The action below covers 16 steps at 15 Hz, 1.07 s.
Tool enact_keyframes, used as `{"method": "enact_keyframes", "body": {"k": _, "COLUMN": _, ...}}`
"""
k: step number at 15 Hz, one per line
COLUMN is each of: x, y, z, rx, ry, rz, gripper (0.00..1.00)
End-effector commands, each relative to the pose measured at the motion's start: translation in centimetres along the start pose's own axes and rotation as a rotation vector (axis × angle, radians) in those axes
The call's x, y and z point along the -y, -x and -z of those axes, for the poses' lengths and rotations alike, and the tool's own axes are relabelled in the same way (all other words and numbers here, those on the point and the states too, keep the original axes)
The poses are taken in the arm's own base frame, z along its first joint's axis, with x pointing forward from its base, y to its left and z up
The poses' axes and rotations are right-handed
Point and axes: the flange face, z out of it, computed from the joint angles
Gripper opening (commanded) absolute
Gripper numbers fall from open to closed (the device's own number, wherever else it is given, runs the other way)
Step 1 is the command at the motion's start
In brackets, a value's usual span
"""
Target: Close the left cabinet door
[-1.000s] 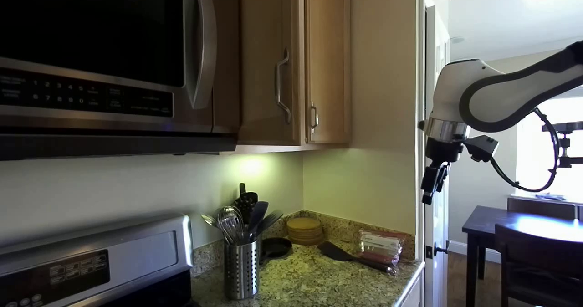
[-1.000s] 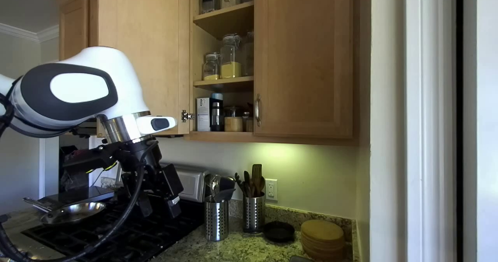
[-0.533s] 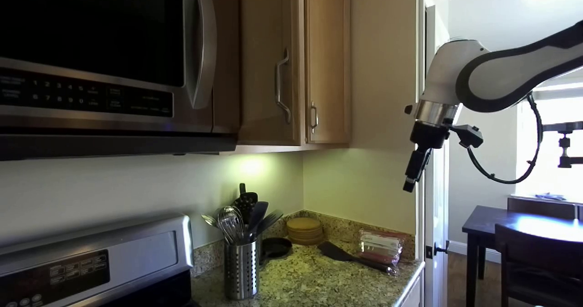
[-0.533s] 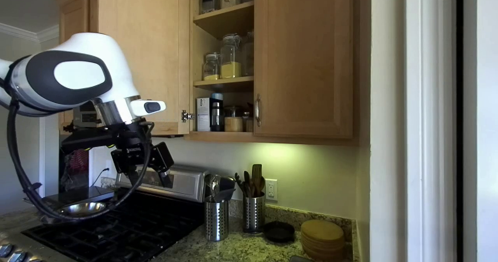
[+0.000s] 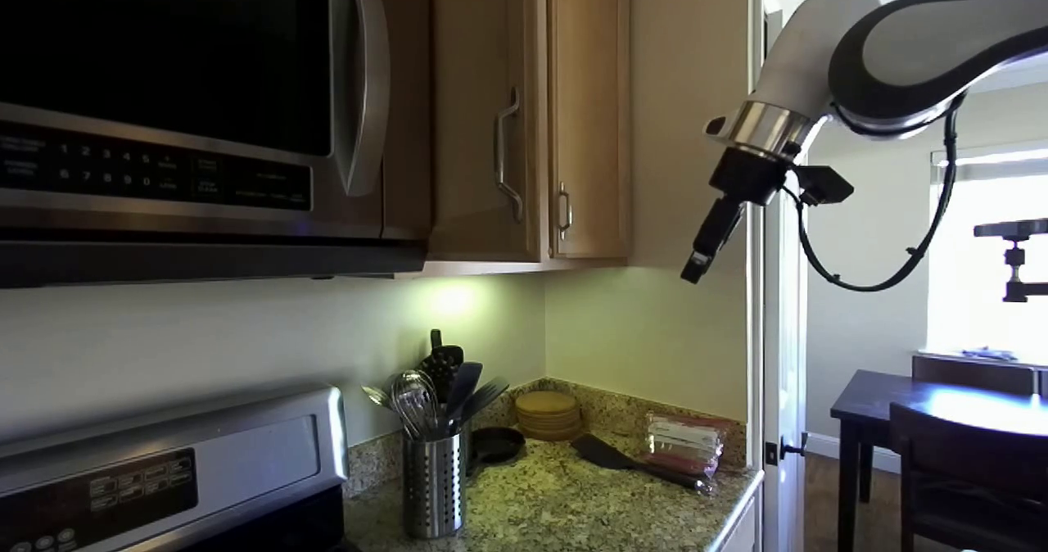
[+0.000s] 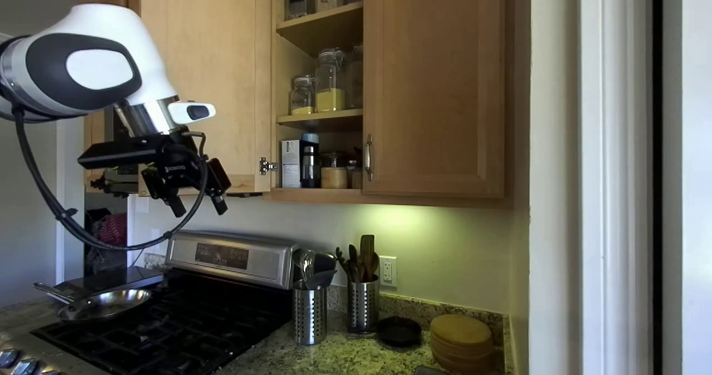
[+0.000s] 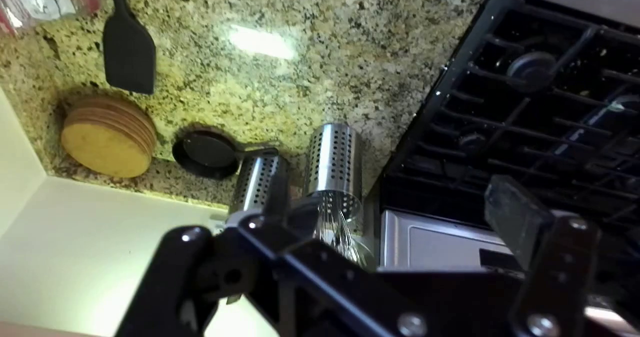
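Jaws parted wide, the tool (image 6: 198, 207) is hanging apart from the left cabinet door (image 6: 214, 80), which is standing open beside the microwave (image 5: 164, 61), pointing outward, long axis vertical, flat wood with a bowed metal handle (image 5: 499, 155).

Gap between end effector (image 6: 199, 208) and door (image 5: 471, 126)

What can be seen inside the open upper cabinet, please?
With the left cabinet door open, an exterior view shows glass jars on two shelves; below, a white-sided box, what looks like a flask and more jars. The closed wooden door hides whatever lies behind it.
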Motion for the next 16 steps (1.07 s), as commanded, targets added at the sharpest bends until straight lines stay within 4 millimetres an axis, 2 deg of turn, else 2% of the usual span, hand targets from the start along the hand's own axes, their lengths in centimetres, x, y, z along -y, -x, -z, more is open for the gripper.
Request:
{"method": "enact_keyframes", "body": {"k": 1, "x": 2.0, "y": -1.8, "z": 3.1, "rx": -0.071, "ry": -0.043, "rz": 0.016, "gripper": 1.0}}
{"method": "enact_keyframes", "body": {"k": 6, "x": 4.5, "y": -3.6, "z": 5.6, "rx": -0.137, "ry": -0.092, "rz": 0.055, "gripper": 1.0}}
{"method": "enact_keyframes", "body": {"k": 7, "x": 3.9, "y": -3.3, "z": 5.0, "rx": -0.116, "ry": -0.064, "rz": 0.051, "gripper": 1.0}}
{"method": "enact_keyframes", "body": {"k": 13, "x": 4.3, "y": -3.5, "z": 5.5, "rx": -0.126, "ry": -0.067, "rz": 0.06, "gripper": 1.0}}
{"method": "enact_keyframes", "body": {"k": 16, "x": 5.2, "y": -4.4, "z": 6.2, "rx": -0.16, "ry": -0.091, "rz": 0.063, "gripper": 1.0}}
